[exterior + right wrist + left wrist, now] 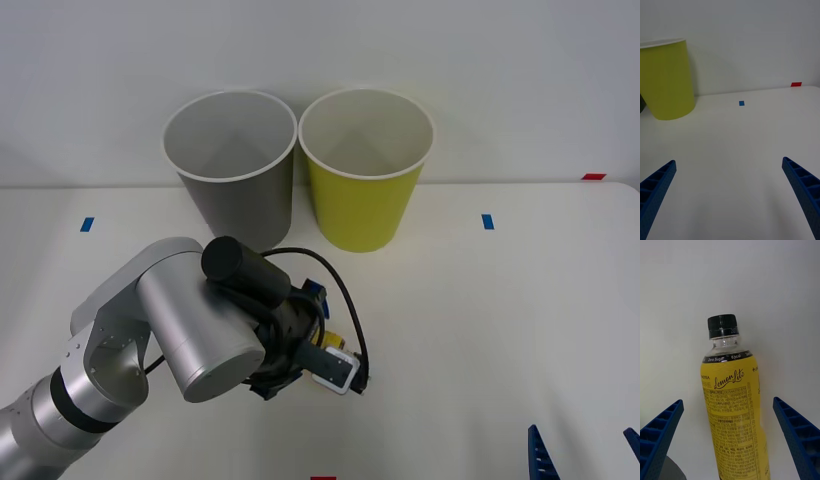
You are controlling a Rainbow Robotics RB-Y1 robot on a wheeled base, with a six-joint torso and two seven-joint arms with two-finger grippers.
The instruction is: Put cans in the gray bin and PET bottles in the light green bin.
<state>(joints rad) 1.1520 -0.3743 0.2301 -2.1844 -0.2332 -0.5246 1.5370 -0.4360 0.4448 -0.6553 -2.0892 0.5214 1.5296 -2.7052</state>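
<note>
The PET bottle [733, 408], with a yellow label and black cap, sits between the spread blue fingers of my left gripper [727, 400], which do not touch it. In the front view my left wrist covers the bottle, leaving a yellow sliver [334, 344] in front of the bins. The gray bin [235, 165] stands at the back, with the light green bin [365, 170] touching it on the right. Both bins look empty. My right gripper [582, 440] hangs open and empty over the table's near right corner, facing the back wall, with the light green bin [666, 78] off to the left. Cans are out of view.
The white table [500, 320] ends at a wall just behind the bins. Blue tape marks [87, 224] [487, 221] lie on either side of the bins, and a red mark [594, 176] sits at the far right edge. A black cable [345, 300] loops off my left wrist.
</note>
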